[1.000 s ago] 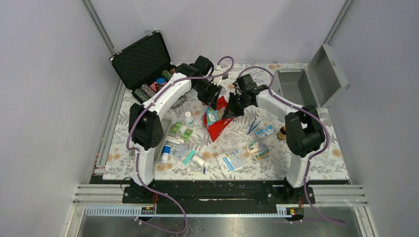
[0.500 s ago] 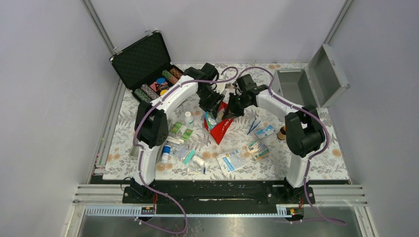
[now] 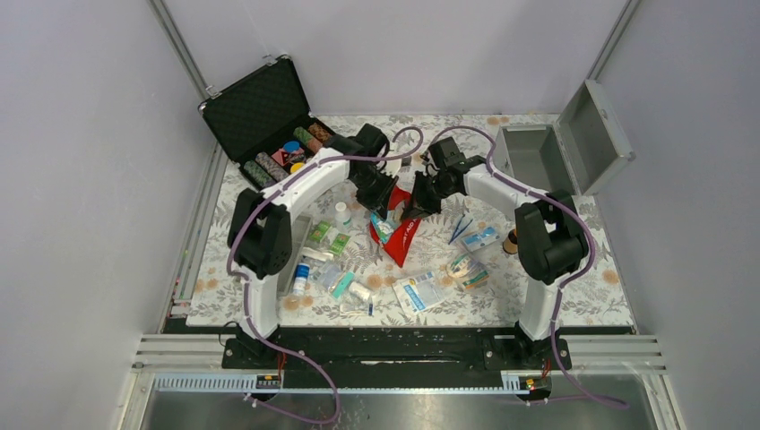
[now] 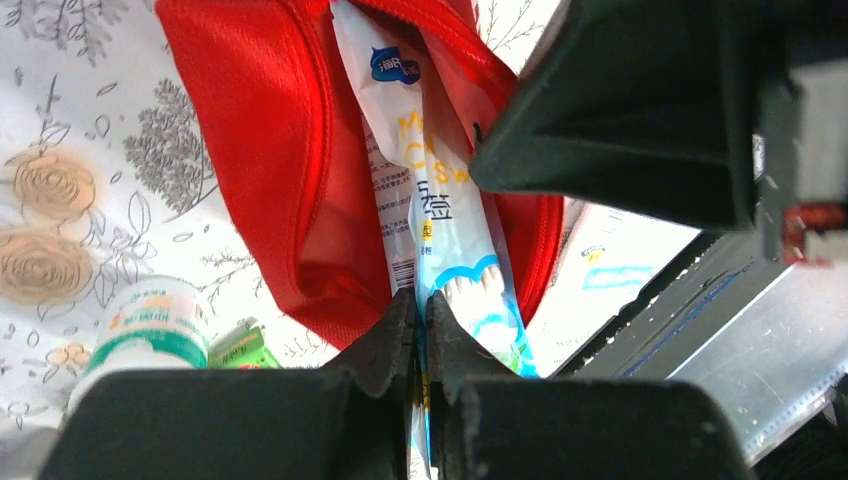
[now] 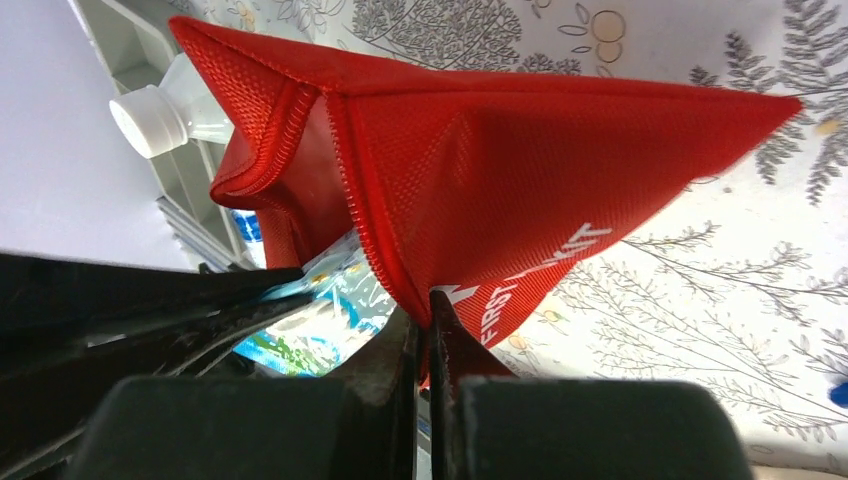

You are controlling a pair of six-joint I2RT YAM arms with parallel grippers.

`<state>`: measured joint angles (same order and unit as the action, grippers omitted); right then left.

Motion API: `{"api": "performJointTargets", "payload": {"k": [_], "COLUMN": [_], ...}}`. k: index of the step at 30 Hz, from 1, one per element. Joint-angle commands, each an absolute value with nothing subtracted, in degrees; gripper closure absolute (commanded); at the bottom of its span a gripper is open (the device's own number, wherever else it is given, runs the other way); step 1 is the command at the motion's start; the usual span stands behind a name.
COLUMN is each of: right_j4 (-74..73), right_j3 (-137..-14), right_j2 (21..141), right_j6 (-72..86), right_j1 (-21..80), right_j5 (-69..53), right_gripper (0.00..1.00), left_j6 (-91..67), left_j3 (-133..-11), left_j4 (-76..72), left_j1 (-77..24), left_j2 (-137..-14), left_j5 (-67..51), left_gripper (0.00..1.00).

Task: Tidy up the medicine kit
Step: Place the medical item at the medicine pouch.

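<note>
Sitting at the far right corner of the table point(image 3: 599, 288) with its lid point(image 3: 594, 134) swung open, the grey box point(image 3: 529, 161) looks stiff and fairly heavy. I judge its rim or a side wall the safest hold, since the hinged lid may swing. Well apart, mid-table, the right gripper point(image 5: 422, 300) is clamped on the edge of the soft red pouch point(image 5: 500, 150). The left gripper point(image 4: 420, 300) pinches a thin, probably slippery packet point(image 4: 440, 200) sticking out of it.
</note>
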<state>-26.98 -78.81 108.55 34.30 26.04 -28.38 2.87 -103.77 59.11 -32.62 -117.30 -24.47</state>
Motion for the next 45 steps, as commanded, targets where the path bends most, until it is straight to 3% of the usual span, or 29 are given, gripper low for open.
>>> {"api": "performJointTargets", "payload": {"k": [1, 13, 27, 31, 37, 40, 45], "right_j4": [-23.94, -18.11, -24.93, -25.31, -38.14, -33.63, -32.46], "right_j3": [-78.55, -76.89, -78.31, -80.00, -85.85, -83.01, -83.09], "right_j2": [109.51, 111.01, 112.01, 114.25, 117.64, 115.87, 115.89], "right_j6": [37.35, 42.22, 32.44, 28.33, 15.48, 18.83, 18.87], "right_j1": [26.28, 26.02, 25.37, 24.80, 24.10, 22.06, 20.12], "right_j5": [-33.77, -42.14, -45.77, -54.02, -51.92, -51.21, -52.26], "right_gripper": [1.00, 1.00, 1.00, 1.00, 1.00, 1.00, 1.00], "left_j6": [-1.32, -1.14, 5.68, -0.54, -17.02, -25.00, -32.07], "left_j3": [-95.53, -71.13, -73.09, -66.87, -55.37, -51.62, -47.32], "left_j4": [45.16, 14.06, 7.16, 0.15, -19.61, -28.87, -38.34], "left_j1": [-33.26, -38.73, -40.58, -38.58, -33.31, -33.11, -33.01], "left_j2": [-105.25, -95.92, -97.80, -96.82, -98.63, -99.35, -99.17], "left_j5": [-21.00, -10.64, -4.47, -9.16, -26.68, -32.73, -32.71], "left_gripper": [1.00, 1.00, 1.00, 1.00, 1.00, 1.00, 1.00]}}
